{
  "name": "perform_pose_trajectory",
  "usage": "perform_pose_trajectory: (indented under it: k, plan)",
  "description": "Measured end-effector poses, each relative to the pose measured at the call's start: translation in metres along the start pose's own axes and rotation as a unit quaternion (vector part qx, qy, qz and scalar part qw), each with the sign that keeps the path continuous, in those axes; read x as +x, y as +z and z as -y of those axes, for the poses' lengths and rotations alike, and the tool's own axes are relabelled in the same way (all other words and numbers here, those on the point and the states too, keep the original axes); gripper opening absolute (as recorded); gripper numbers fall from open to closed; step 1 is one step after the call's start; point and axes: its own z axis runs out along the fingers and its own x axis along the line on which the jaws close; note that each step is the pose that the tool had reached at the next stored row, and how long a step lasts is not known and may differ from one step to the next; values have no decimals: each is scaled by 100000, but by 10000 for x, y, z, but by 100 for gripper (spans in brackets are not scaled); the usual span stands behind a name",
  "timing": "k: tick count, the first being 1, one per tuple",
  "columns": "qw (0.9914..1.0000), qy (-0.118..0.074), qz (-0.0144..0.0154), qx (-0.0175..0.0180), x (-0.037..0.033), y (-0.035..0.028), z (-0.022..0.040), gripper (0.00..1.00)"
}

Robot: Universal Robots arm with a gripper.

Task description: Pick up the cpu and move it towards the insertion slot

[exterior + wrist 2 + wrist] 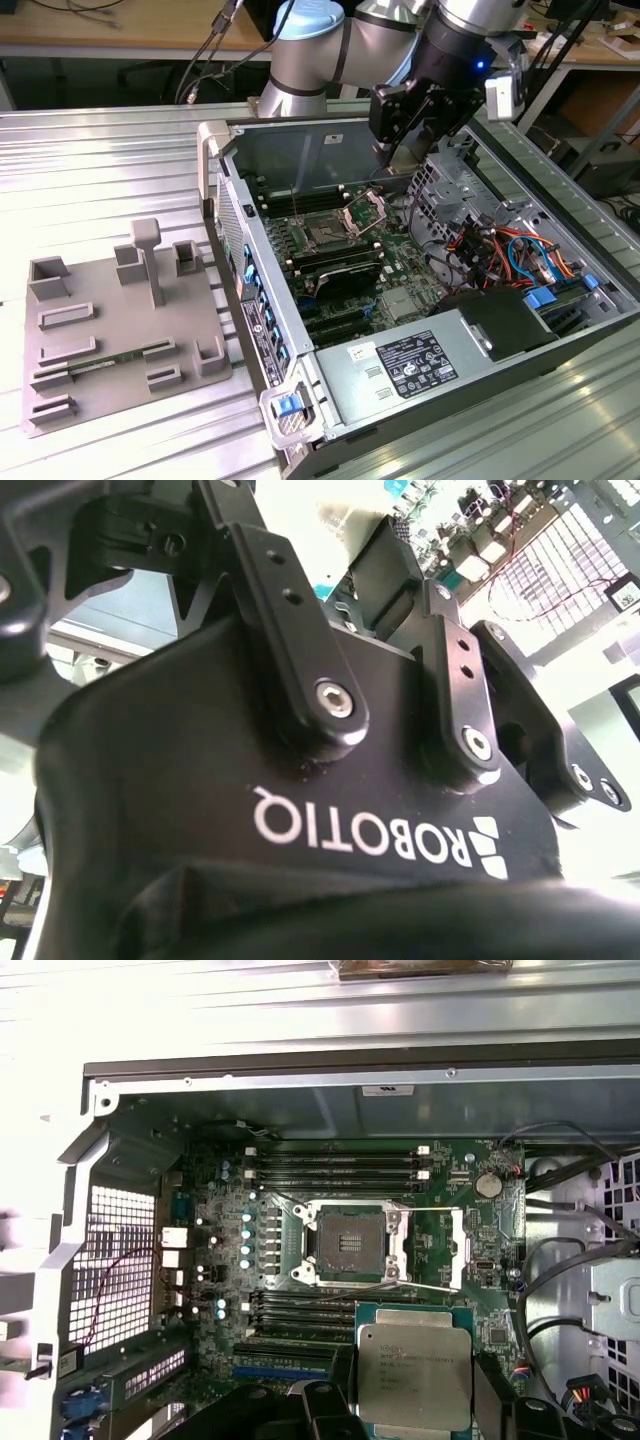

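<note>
An open computer case (560, 330) lies on a ribbed metal table (100, 170), with a grey tray (120, 330) of raised blocks beside it on the exterior view's left. The arm (330, 45) reaches over the case, holding the gripper (400, 150) above the green board (210, 1260). In the first wrist view the jaws are clamped on the cpu (414, 1368), silvery top showing, which hangs clear of the board just beside the slot (348, 1245), whose dark centre lies uncovered with its silver bracket (458, 1250) swung aside.
</note>
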Motion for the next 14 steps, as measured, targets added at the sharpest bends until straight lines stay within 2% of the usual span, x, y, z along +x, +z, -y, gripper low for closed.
perform_pose_trajectory:
  k: [14]
  plan:
    - [100000,3,0,1,-5,27,-11,55]
